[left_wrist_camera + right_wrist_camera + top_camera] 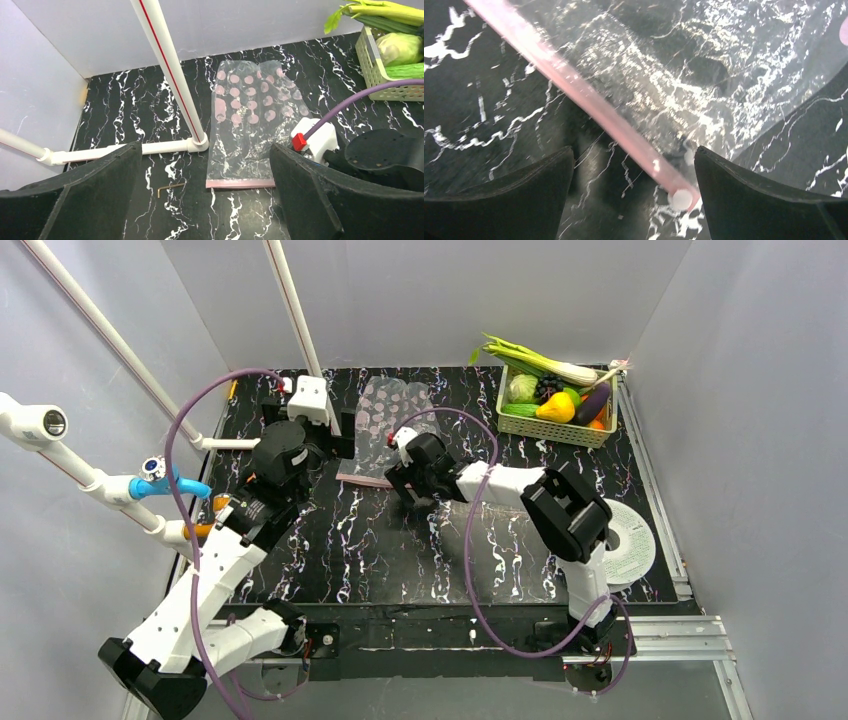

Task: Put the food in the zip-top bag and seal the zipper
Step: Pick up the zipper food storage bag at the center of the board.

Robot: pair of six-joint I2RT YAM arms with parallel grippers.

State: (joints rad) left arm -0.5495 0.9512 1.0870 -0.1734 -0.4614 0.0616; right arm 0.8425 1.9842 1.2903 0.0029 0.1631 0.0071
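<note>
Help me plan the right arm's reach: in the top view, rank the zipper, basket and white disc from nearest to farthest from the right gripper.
From the right gripper:
1. The zipper, right at it, along the bag's near edge.
2. The basket, far right corner.
3. The white disc, right side, partly under the right arm.

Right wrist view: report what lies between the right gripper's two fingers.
The zipper, at the zip-top bag corner, ends between the open fingers of the right gripper, over the table; the right wrist view shows it.
</note>
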